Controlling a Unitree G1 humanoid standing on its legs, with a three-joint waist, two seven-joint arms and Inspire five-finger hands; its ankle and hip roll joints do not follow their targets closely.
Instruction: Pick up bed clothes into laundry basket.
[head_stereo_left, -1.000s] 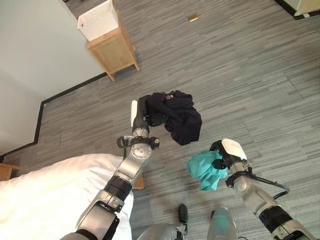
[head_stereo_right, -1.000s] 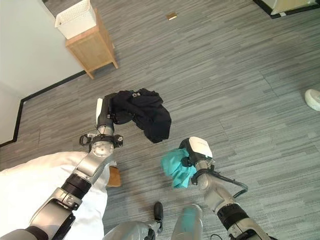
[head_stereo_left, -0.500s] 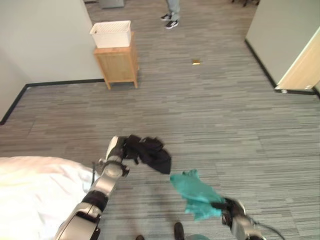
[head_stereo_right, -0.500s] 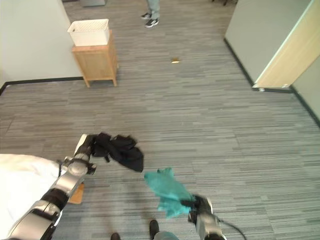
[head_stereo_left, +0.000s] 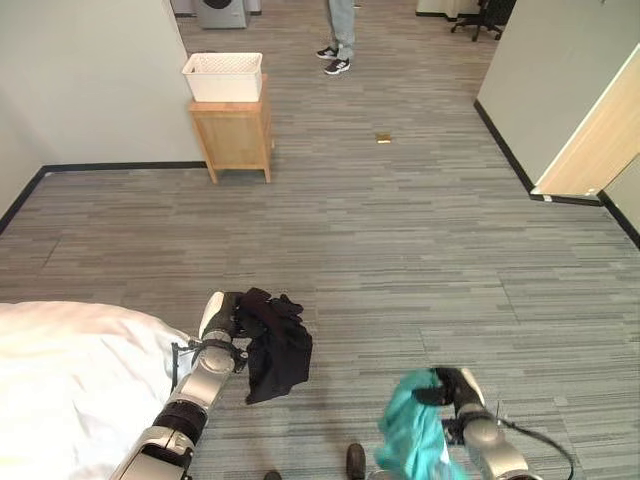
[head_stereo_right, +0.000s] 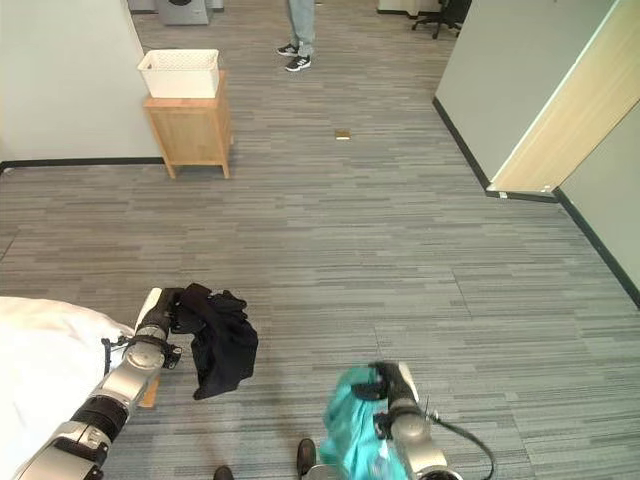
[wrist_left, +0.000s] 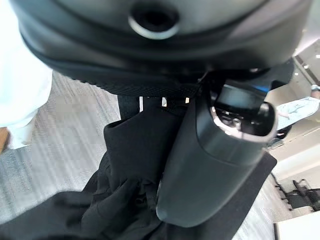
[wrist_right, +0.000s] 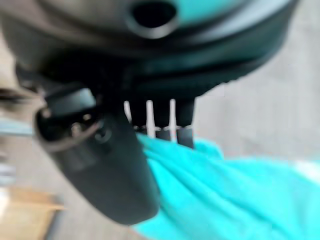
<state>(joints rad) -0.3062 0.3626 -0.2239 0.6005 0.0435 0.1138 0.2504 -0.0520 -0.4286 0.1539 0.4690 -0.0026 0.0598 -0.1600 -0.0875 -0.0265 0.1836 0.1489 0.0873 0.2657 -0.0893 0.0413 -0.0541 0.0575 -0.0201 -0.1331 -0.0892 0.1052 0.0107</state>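
Left hand (head_stereo_left: 222, 318) clenched on limp black garment (head_stereo_left: 275, 345); right hand (head_stereo_left: 455, 390) clenched on crumpled teal cloth (head_stereo_left: 412, 437), both above striped grey floor (head_stereo_left: 400, 220).

Floor (head_stereo_left: 420, 230): grey striped planks, carrying a small wooden stand (head_stereo_left: 233, 135) near the far wall, with a white basket (head_stereo_left: 223, 76) on top. A small tan object (head_stereo_left: 383, 138) lies on the floor to the right of the stand, toward the far side. Bed (head_stereo_left: 70, 390): white cover, at the near left corner, resting on the floor.
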